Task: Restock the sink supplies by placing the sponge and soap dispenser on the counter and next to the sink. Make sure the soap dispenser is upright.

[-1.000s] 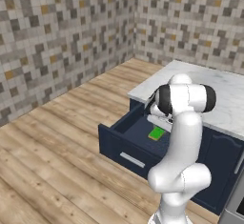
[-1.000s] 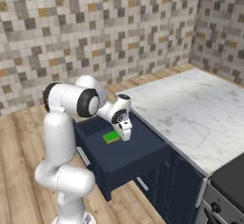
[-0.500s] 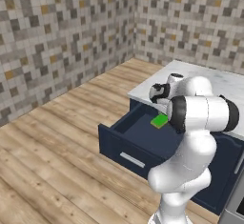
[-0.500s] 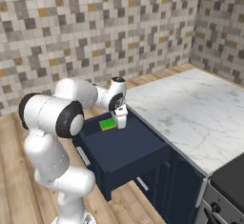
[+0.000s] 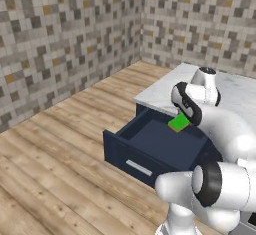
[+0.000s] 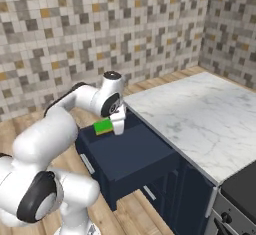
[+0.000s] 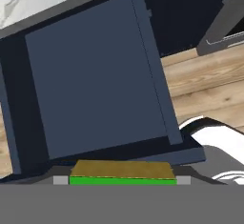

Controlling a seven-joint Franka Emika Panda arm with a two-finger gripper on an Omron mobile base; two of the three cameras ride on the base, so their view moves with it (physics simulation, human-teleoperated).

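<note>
The bright green sponge [image 5: 178, 123] hangs above the front of an open navy drawer [image 5: 150, 146], with my gripper [image 5: 184, 118] shut on it. From the right base view the sponge [image 6: 103, 127] sits just left of the gripper [image 6: 115, 126], over the drawer's front end. In the hand view the sponge [image 7: 123, 173] lies flat between the fingertips [image 7: 60, 180] of the gripper [image 7: 123, 180], its green face up, with the drawer [image 7: 95, 75] below. The soap dispenser, the sink and its counter are out of view.
A white marble slab [image 6: 200, 114] tops the navy cabinets beside the drawer [image 6: 131, 155] and runs to a black cooktop [image 6: 245, 179]. Wooden floor [image 5: 65, 139] spreads in front of the drawer. Mosaic-tiled walls close the corner behind.
The arm has swung round and its elbow has dropped. The held sponge has risen out of the drawer and shifted toward the drawer's front end.
</note>
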